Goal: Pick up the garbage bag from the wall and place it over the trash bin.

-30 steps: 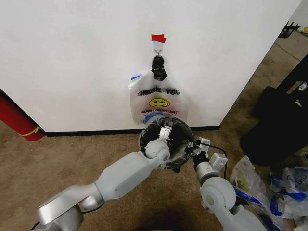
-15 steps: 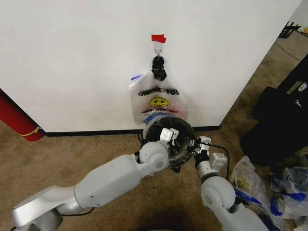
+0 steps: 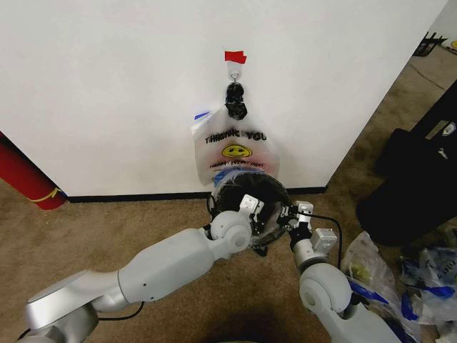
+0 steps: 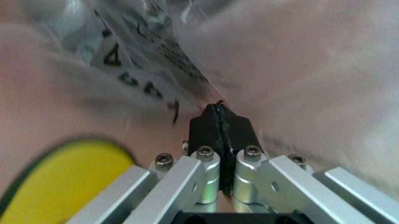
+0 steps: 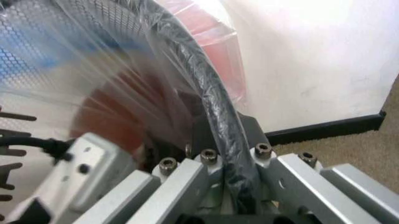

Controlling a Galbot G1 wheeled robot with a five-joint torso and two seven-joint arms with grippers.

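While reaching over the trash bin, left hand pinching the garbage bag, right hand clamped on the bag-covered rim.

head view: looks down from high up at the wall and floor, far back | left wrist view: very close, pressed up to the garbage bag | right wrist view: very close to the trash bin rim | all share the bag
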